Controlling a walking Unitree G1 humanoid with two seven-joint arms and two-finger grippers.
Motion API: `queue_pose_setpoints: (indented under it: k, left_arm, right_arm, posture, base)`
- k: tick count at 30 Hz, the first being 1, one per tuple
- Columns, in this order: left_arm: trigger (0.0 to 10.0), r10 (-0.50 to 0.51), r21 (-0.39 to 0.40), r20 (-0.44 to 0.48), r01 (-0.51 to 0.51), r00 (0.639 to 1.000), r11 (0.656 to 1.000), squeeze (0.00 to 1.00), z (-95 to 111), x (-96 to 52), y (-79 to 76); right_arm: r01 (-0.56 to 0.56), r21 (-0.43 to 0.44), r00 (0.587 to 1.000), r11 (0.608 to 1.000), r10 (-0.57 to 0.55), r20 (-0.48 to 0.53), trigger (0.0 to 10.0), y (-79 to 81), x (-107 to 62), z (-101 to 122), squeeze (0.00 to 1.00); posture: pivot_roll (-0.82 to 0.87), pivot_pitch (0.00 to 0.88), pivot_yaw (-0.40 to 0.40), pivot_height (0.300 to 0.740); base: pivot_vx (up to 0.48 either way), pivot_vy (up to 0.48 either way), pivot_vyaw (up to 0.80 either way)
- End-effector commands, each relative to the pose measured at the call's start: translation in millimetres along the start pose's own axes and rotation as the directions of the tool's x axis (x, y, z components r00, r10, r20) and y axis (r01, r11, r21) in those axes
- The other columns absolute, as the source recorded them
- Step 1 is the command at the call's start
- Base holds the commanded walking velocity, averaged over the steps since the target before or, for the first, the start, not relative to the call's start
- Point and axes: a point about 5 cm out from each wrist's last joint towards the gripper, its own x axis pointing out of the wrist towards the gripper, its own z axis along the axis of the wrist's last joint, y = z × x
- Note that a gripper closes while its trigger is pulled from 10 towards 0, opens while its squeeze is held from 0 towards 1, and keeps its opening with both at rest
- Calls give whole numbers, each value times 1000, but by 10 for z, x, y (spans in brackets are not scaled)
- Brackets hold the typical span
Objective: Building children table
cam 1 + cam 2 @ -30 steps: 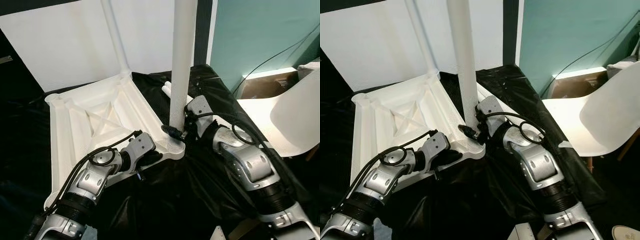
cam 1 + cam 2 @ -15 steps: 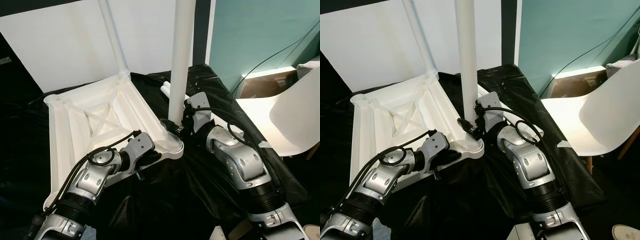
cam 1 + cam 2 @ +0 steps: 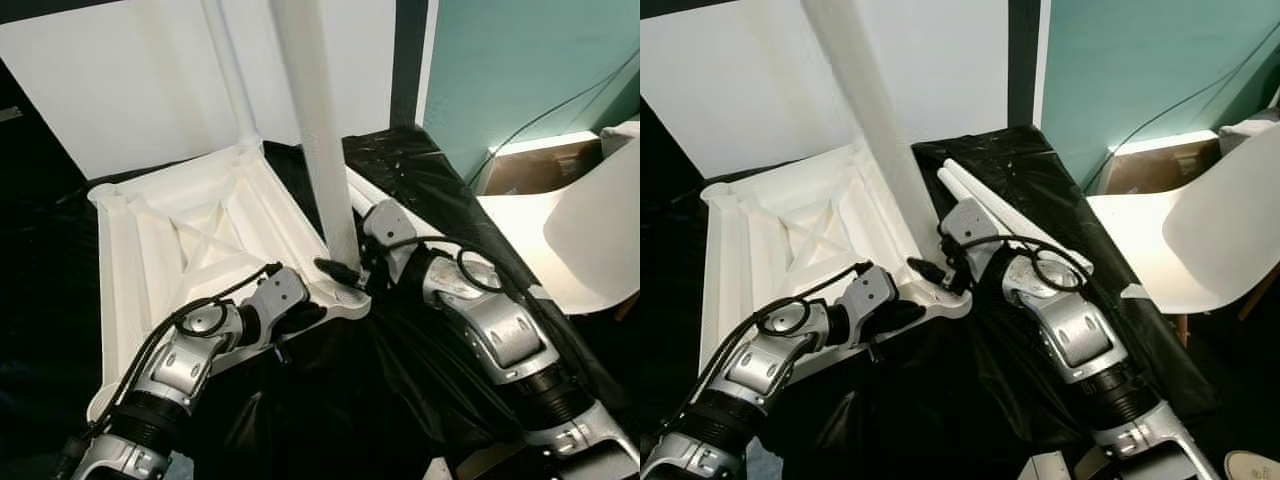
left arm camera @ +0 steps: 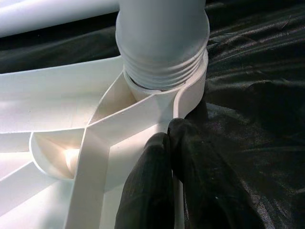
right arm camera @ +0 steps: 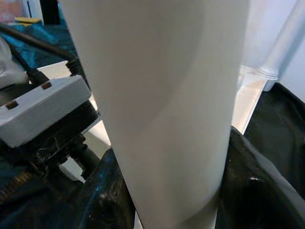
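Observation:
The white table top [image 3: 190, 240] lies upside down on a black sheet. One leg [image 3: 228, 70] stands in its far corner. A second white leg [image 3: 320, 150] sits in the near right corner socket [image 4: 190, 90], leaning to the left, with some of its thread [image 4: 162, 71] showing above the socket. My right gripper [image 3: 348, 268] is shut around this leg just above its base. Just left of that corner, my left gripper [image 4: 167, 143] is shut on the table top's rim, its black fingers [image 4: 147, 186] pinched together.
Two loose white legs [image 3: 980, 195] lie on the black sheet behind my right arm. A white chair [image 3: 590, 230] stands at the right, with a brown box [image 3: 530, 165] by the teal wall. A white board [image 3: 120, 90] stands behind the table top.
The leg in my right gripper has tipped from upright to leaning left, and its base has dropped lower onto the socket. The right arm shifted with it. The left gripper has stayed on the rim.

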Motion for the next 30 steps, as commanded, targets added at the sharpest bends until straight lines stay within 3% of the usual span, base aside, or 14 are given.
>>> queue_pose_setpoints:
  k: [1, 5, 8, 14, 17, 20, 26, 30]
  left_arm:
    - [10000, -43, -41, -63, 40, 997, 998, 0, -140, 55, -76]
    - [10000, -41, -40, -64, 39, 997, 998, 0, -145, 49, -76]
    - [10000, -40, -38, -69, 37, 997, 999, 0, -156, 36, -76]
    - [10000, -43, -36, -70, 40, 997, 999, 0, -158, 34, -74]
    - [10000, -51, -33, -69, 49, 996, 998, 0, -149, 52, -72]
    - [10000, -53, -32, -68, 51, 996, 998, 0, -147, 57, -72]
    - [10000, -58, -31, -66, 56, 996, 998, 0, -141, 74, -71]
    - [10000, -58, -31, -66, 56, 996, 998, 0, -142, 74, -72]
  right_arm:
    - [-23, 24, 995, 999, 25, -94, 10000, 53, -23, -205, 0]
    - [-19, 52, 995, 998, 24, -94, 10000, 73, -31, -224, 0]
    - [28, 192, 993, 981, -6, -115, 10000, 87, -27, -276, 0]
    - [77, 320, 990, 944, -34, -135, 10000, 107, -22, -318, 0]
    - [117, 420, 987, 900, -60, -147, 10000, 97, -19, -320, 0]
    - [127, 432, 986, 893, -66, -153, 10000, 86, -19, -320, 0]
    - [161, 534, 980, 830, -69, -188, 10000, 20, -32, -343, 0]
    - [162, 542, 979, 825, -67, -190, 10000, 20, -33, -339, 0]
  posture:
    - [24, 0, 79, 740]
    - [24, 0, 80, 740]
    - [25, 0, 82, 740]
    - [22, 0, 87, 740]
    - [14, 0, 91, 740]
    - [8, 0, 93, 740]
    - [5, 0, 91, 740]
    - [5, 0, 91, 740]
  base:
    - [0, 0, 0]
    - [0, 0, 0]
    - [0, 0, 0]
    - [0, 0, 0]
    - [0, 0, 0]
    - [0, 0, 0]
    - [0, 0, 0]
    - [0, 0, 0]
